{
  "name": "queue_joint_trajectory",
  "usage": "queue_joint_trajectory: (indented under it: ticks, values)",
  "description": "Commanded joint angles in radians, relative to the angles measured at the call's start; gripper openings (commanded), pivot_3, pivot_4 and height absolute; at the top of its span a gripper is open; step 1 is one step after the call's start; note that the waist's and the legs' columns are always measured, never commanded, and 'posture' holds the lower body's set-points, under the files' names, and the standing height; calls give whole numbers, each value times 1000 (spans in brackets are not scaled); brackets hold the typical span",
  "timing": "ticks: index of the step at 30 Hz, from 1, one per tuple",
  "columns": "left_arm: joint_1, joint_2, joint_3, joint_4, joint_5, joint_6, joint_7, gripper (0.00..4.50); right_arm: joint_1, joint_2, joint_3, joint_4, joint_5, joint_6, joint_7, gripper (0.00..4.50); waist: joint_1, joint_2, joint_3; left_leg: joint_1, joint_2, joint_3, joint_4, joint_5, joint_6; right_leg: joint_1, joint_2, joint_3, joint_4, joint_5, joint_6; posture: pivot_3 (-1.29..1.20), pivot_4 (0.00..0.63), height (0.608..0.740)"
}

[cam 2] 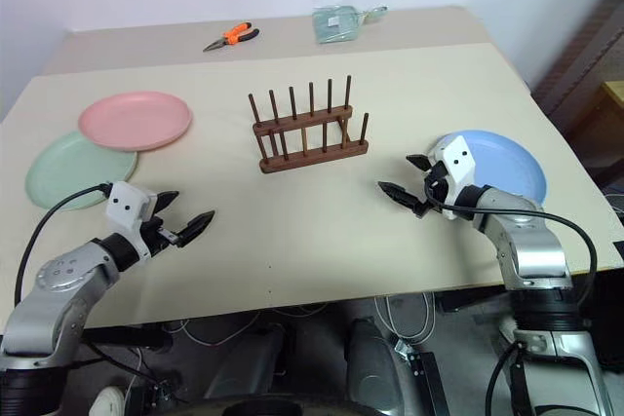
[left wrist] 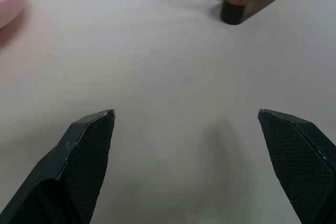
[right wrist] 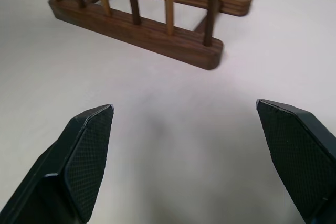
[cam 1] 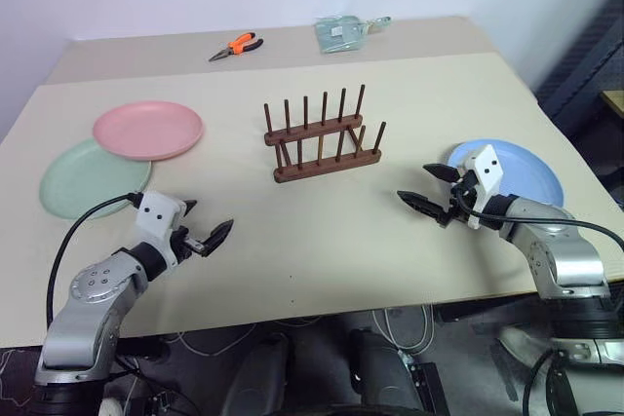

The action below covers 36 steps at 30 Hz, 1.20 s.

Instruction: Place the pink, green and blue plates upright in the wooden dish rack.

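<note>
A: Plates first: green plate [cam 1: 83, 182] at nine o'clock under pink plate [cam 1: 148, 129]; wooden dish rack [cam 1: 325, 138] centre, empty; blue plate [cam 1: 526, 170] at three o'clock.

B: Left gripper [cam 1: 207, 233] and right gripper [cam 1: 429, 187] both spread, empty; pinch a rim firmly; tilt upright between pegs.

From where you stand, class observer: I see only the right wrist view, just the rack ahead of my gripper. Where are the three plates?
Observer: The blue plate lies flat by the right gripper.
Operator: And the pink one?
Observer: The pink plate lies left of the rack, overlapping the green plate.
Operator: Is the left gripper busy?
Observer: No, the left gripper is open with nothing in it, over bare table.
</note>
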Motion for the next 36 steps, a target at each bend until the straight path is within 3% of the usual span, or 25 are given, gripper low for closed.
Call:
queue_joint_trajectory:
  ticks: [1, 10, 17, 24, 27, 31, 36]
  values:
    - [-17, 2, 0, -26, -4, -8, -3, 4500, -14, 1, -20, -36, 6, -15, -6, 4446, 1, 0, 0, 0, 0, 0, 0, 0, 0, 0, 0, 0, 0, 0, 0, 0, 150, 739]
    - [-139, -2, -69, 112, 2, -30, -68, 4500, -36, 38, 29, -69, 10, 2, 0, 4446, 3, 0, 0, 0, 0, 0, 0, 0, 0, 0, 0, 0, 0, 0, 0, 0, 150, 739]
    - [-410, -27, -194, 422, 61, -120, -199, 4500, 27, 93, 49, -195, 4, 16, -78, 4446, 4, -1, 0, -1, -1, 0, 1, 0, 0, 0, 0, 0, 0, 2, 4, 0, 150, 739]
    - [-763, -153, -356, 962, 207, -308, -360, 4500, 133, 144, 49, -366, 8, 59, -183, 4446, 5, -1, 0, -1, -1, 0, 1, 0, 0, -1, 0, -1, 0, 2, 4, 0, 150, 739]
    - [-829, -197, -358, 1092, 227, -364, -384, 4500, 160, 146, 38, -412, 23, 76, -201, 4446, 5, -1, 0, -1, -2, 0, 2, 0, 0, 0, 0, -1, 0, 2, 4, 0, 150, 739]
    - [-863, -231, -355, 1209, 265, -453, -367, 3287, 184, 143, 33, -422, 18, 70, -214, 4500, 2, -1, -1, -1, -1, -1, 1, 0, 0, 0, 0, -1, 1, 2, 4, 0, 150, 739]
    - [-837, -228, -355, 1187, 277, -514, -430, 946, 176, 133, 32, -403, 12, 61, -208, 4500, 3, -1, -1, -1, -2, 0, 1, 0, 0, 0, 0, -1, 1, 2, 4, 0, 150, 739]
